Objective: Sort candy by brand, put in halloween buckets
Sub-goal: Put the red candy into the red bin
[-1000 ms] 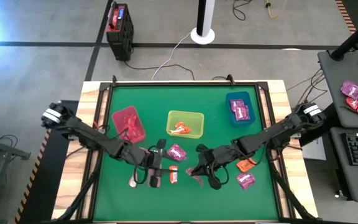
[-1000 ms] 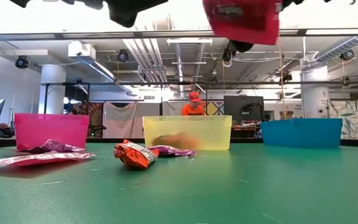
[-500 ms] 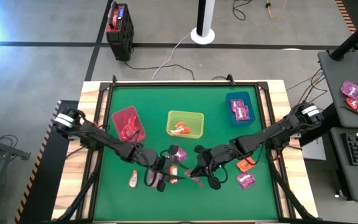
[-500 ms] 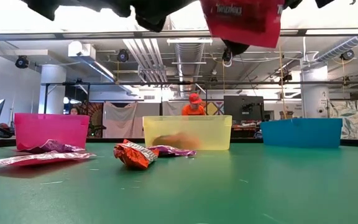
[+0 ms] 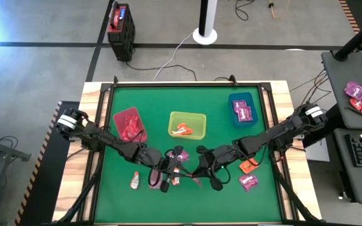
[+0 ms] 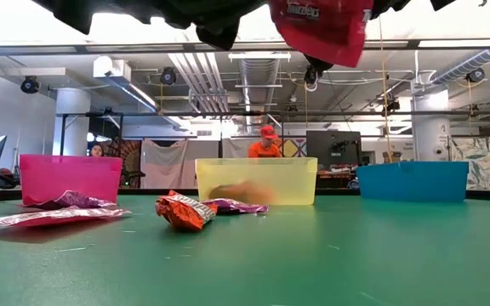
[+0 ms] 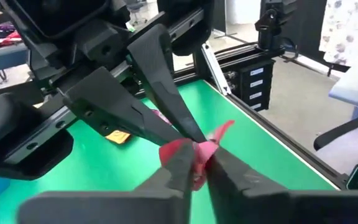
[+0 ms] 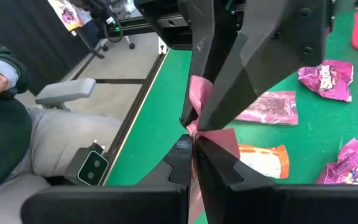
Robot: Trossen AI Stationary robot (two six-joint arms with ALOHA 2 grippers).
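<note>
Reddish-pink candy packet (image 6: pixel 320 27): pinched between both hands, lifted above the near middle of the green tabletop (image 5: pixel 149 103).
Left hand (image 7: pixel 196 160): clamped on one edge.
Right hand (image 8: pixel 194 142): clamped on the opposite edge.

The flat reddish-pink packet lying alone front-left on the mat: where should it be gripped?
Likely straight down from above, pinching the flat packet across its narrow middle: it lies flat, alone, long axis front-to-back. Left end effector and right end effector both clamp a red packet above mid-table.
</note>
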